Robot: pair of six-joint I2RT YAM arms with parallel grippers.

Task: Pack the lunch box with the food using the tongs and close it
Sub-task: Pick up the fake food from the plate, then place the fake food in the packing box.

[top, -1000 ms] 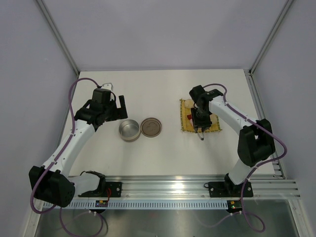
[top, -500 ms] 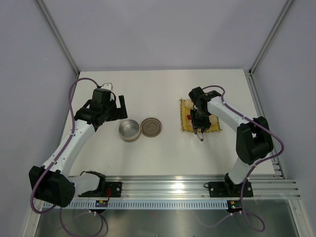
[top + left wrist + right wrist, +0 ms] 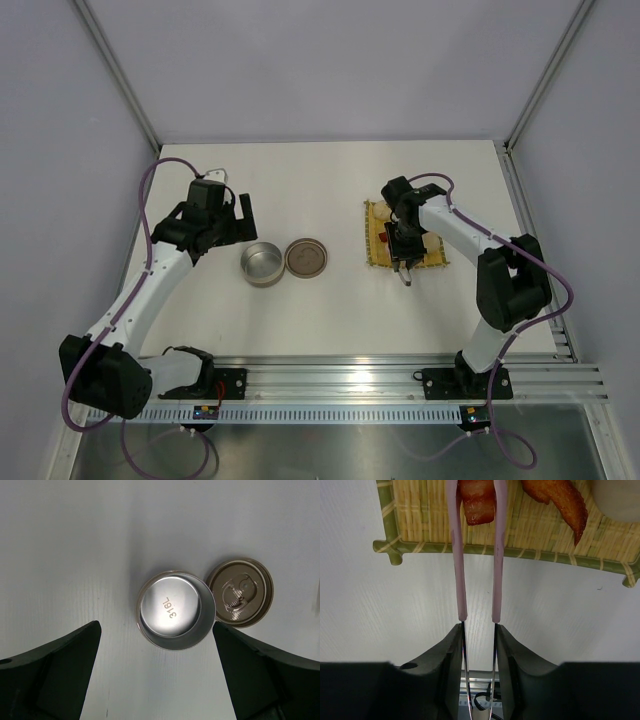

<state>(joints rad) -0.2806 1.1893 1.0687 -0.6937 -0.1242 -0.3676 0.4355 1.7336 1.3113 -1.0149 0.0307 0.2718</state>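
The lunch box (image 3: pixel 261 265) is an open round silver tin, and its brownish lid (image 3: pixel 307 257) lies flat just to its right. My left gripper (image 3: pixel 240 214) hovers near the tin, open and holding nothing; in the left wrist view the lunch box (image 3: pixel 176 611) and lid (image 3: pixel 241 592) lie beyond its gripper (image 3: pixel 156 630). My right gripper (image 3: pixel 478 627) is shut on the tongs (image 3: pixel 498 555). Their two pink arms reach over the mat's edge and stand on either side of a red-brown food chunk (image 3: pixel 479 502). An orange curved piece (image 3: pixel 561 499) and a pale ball (image 3: pixel 620 500) lie to the right.
The food sits on a square yellow woven mat (image 3: pixel 375 248) right of centre, partly covered by my right gripper (image 3: pixel 405 252). The metal rail (image 3: pixel 340 378) runs along the near edge. White walls enclose the table on the left, right and back.
My right arm has moved slightly down over the mat, and the tongs have narrowed a little. The left arm, tin and lid have not moved.
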